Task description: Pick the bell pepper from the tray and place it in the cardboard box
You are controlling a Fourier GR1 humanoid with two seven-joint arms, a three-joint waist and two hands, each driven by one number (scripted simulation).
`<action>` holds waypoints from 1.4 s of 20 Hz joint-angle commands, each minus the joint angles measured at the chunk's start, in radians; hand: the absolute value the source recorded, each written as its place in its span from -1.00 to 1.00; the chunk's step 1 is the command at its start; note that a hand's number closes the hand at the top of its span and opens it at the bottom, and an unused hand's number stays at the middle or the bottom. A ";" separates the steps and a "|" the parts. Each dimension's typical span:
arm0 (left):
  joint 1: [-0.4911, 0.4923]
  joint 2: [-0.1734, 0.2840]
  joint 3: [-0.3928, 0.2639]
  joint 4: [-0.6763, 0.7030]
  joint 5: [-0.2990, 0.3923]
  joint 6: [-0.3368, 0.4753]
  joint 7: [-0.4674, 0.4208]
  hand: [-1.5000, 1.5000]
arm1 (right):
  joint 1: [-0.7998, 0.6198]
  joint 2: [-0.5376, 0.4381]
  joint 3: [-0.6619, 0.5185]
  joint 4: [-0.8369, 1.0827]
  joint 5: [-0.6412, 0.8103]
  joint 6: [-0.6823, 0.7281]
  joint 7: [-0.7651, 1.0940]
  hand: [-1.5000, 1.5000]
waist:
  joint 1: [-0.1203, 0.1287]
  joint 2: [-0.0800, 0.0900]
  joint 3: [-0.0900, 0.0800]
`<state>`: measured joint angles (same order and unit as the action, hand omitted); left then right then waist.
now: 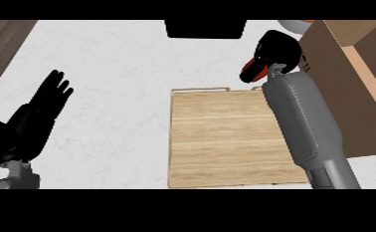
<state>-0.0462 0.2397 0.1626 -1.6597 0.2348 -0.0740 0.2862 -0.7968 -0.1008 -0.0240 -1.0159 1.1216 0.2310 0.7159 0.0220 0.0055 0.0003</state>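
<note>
Two hands in view over white counter (pixel 110 76). Right hand (pixel 277 52) curled round red bell pepper (pixel 252 71), raised past far right corner of wooden tray (pixel 220 141), just beside near wall of cardboard box (pixel 330 76). Pepper mostly hidden by black fingers, only a red patch showing at lower left of the hand; off the tray, not yet inside the box. Grey right forearm (pixel 301 121) lying across tray's right edge. Left hand (pixel 47 99) at left side, fingers straight and up, resting, holding nothing. Dark block (pixel 206 28) at far edge of counter. Pale round object (pixel 295 25) partly visible behind box's corner.
</note>
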 commanded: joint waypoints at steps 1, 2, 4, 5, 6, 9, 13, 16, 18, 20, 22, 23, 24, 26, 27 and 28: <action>-0.039 -0.001 0.000 0.039 -0.010 0.005 0.010 0.00 | -0.128 -0.003 0.005 0.067 0.040 -0.065 0.001 1.00 | -0.006 -0.001 0.000; 0.004 0.007 0.027 0.037 0.023 -0.028 -0.022 0.00 | -0.135 0.033 0.026 -0.008 0.054 -0.066 0.056 1.00 | -0.007 -0.004 -0.001; 0.012 -0.015 -0.003 0.005 -0.018 0.013 -0.003 0.00 | -0.155 -0.008 0.042 -0.114 0.080 -0.017 0.096 1.00 | -0.020 -0.010 -0.001; 0.050 0.009 0.025 -0.055 0.026 -0.011 0.028 0.00 | -0.158 -0.030 0.024 -0.137 0.077 -0.024 0.098 1.00 | -0.014 -0.012 0.000; -0.010 0.013 0.033 0.027 0.014 -0.011 0.004 0.00 | -0.144 0.004 0.045 -0.158 0.104 -0.060 0.134 1.00 | -0.023 -0.008 -0.001; 0.011 -0.009 0.013 0.043 -0.020 -0.002 -0.035 0.00 | -0.213 -0.041 0.033 -0.229 0.146 -0.019 0.220 1.00 | -0.028 -0.011 -0.001; 0.016 0.027 0.051 0.001 0.021 -0.027 -0.003 0.00 | -0.248 -0.124 -0.026 -0.290 0.150 0.059 0.266 1.00 | -0.026 -0.011 -0.001; 0.024 0.002 0.042 0.079 0.011 -0.052 -0.078 0.00 | -0.264 -0.135 -0.032 -0.226 0.208 -0.003 0.299 1.00 | -0.019 -0.005 -0.001; 0.059 -0.032 0.001 -0.063 -0.003 -0.001 0.009 0.00 | -0.253 -0.181 -0.075 -0.212 0.189 -0.010 0.257 1.00 | -0.012 -0.006 0.000; 0.007 0.002 0.041 0.013 0.024 -0.036 -0.005 0.00 | -0.234 -0.179 -0.071 -0.212 0.199 -0.013 0.260 1.00 | -0.016 -0.005 -0.001; -0.042 0.003 0.034 0.018 0.009 -0.006 0.039 0.00 | -0.223 -0.236 -0.097 -0.208 0.175 0.016 0.204 1.00 | -0.020 -0.005 0.000; 0.012 -0.002 0.045 0.000 0.018 -0.019 0.012 0.00 | -0.118 -0.247 -0.091 -0.247 0.171 0.001 0.176 1.00 | -0.022 -0.007 0.000; 0.019 0.004 0.046 0.031 -0.002 -0.032 -0.031 0.00 | -0.177 -0.312 -0.135 -0.196 0.141 0.028 0.121 1.00 | -0.019 -0.005 0.000; -0.010 -0.002 0.032 0.028 -0.009 -0.026 -0.009 0.00 | -0.182 -0.313 -0.133 -0.174 0.145 0.029 0.122 1.00 | -0.018 -0.005 -0.001; -0.011 -0.013 0.016 -0.067 0.002 0.014 0.088 0.00 | -0.117 -0.304 -0.135 -0.260 0.127 0.046 0.127 1.00 | -0.021 -0.008 0.000; 0.034 -0.005 0.046 -0.029 0.006 -0.021 -0.001 0.00 | -0.074 -0.329 -0.160 -0.163 0.125 -0.095 0.041 1.00 | -0.014 -0.004 0.000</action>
<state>-0.0410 0.2343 0.1938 -1.6750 0.2354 -0.0849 0.3052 -0.9470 -0.3823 -0.1451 -1.2239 1.2690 0.2301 0.8496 0.0033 -0.0006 -0.0002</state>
